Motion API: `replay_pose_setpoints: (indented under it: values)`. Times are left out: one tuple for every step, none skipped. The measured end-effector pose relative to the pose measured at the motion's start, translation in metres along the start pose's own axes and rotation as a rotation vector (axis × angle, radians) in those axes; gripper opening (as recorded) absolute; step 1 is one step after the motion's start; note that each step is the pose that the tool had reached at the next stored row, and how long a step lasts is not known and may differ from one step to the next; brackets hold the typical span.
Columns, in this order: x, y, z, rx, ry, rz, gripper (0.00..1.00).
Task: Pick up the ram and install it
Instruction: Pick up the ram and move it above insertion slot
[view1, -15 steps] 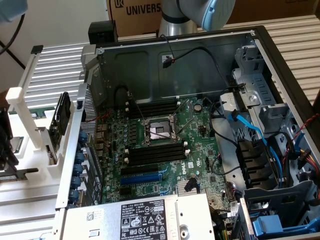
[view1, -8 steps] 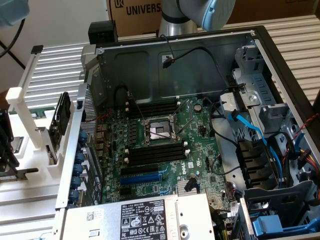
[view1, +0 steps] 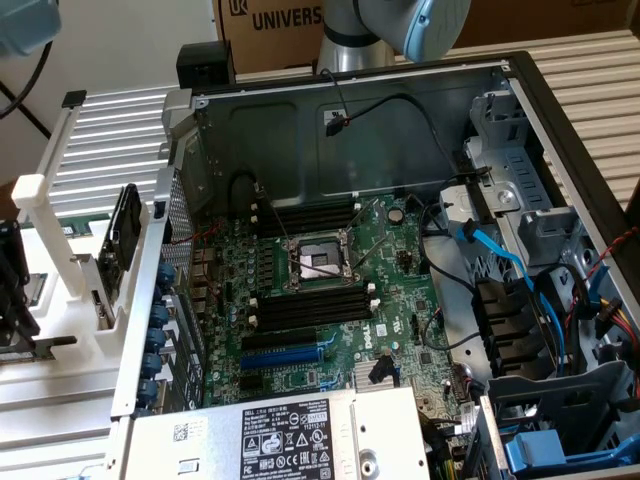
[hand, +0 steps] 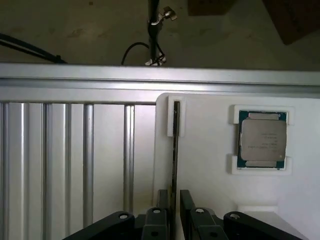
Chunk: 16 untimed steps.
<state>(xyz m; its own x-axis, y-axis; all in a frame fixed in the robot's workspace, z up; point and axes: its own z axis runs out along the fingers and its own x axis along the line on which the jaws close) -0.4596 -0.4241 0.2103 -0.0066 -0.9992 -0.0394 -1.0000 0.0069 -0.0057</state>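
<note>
Hand (hand: 174, 214) is open, one finger on each side of the ram (hand: 175, 160), which stands on edge in the white holder (hand: 205, 175). If the close is off-centre, it could shove the stick crooked and jam it.

Arm (view1: 400, 25) reaches to ext. view's left; jaws open, fingers (hand: 186, 202) parallel w/ gap betw.

A white wall (view1: 130, 40) is standing behind a cardboard box (view1: 270, 30) printed with black lettering; the ribbed aluminium desk (view1: 600, 70) is catching even light, and a dull grey-brown floor (hand: 75, 35) is lying beyond its edge.
</note>
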Motion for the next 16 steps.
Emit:
replay_pose_setpoints:
  values:
    - [0.0, -0.0002, 0.0002, 0.0001, 0.0001, 0.005, 0.24]
    - [0.0, -0.0006, 0.0006, 0.0004, 0.0, 0.008, 0.24]
    - [0.0001, -0.001, 0.001, 0.0006, 0.0, 0.012, 0.24]
    - [0.0001, -0.0014, 0.0015, 0.0007, 0.0, 0.016, 0.24]
    - [0.0001, -0.0016, 0.0019, 0.0007, 0.0001, 0.019, 0.24]
    - [0.0, -0.0018, 0.0025, 0.0008, 0.0001, 0.022, 0.24]
    - [0.0, -0.0019, 0.003, 0.0009, 0.0001, 0.024, 0.24]
    - [-0.0002, -0.0021, 0.0036, 0.0008, 0.0002, 0.025, 0.24]
    - [-0.0007, -0.0022, 0.0044, 0.0008, 0.0002, 0.026, 0.24]
    - [-0.0014, -0.0023, 0.0053, 0.0009, 0.0002, 0.027, 0.24]
    - [-0.0024, -0.0023, 0.0062, 0.001, 0.0002, 0.028, 0.24]
    - [-0.0031, -0.0022, 0.0069, 0.0011, 0.0, 0.028, 0.24]
    - [-0.0031, -0.0022, 0.0073, 0.001, 0.0001, 0.029, 0.24]
    - [-0.0031, -0.0022, 0.0075, 0.0004, 0.0004, 0.029, 0.24]
    - [-0.0031, -0.0023, 0.0077, 0.0006, 0.0021, 0.031, 0.24]
    - [-0.0031, -0.0023, 0.0079, 0.0008, 0.0054, 0.032, 0.24]
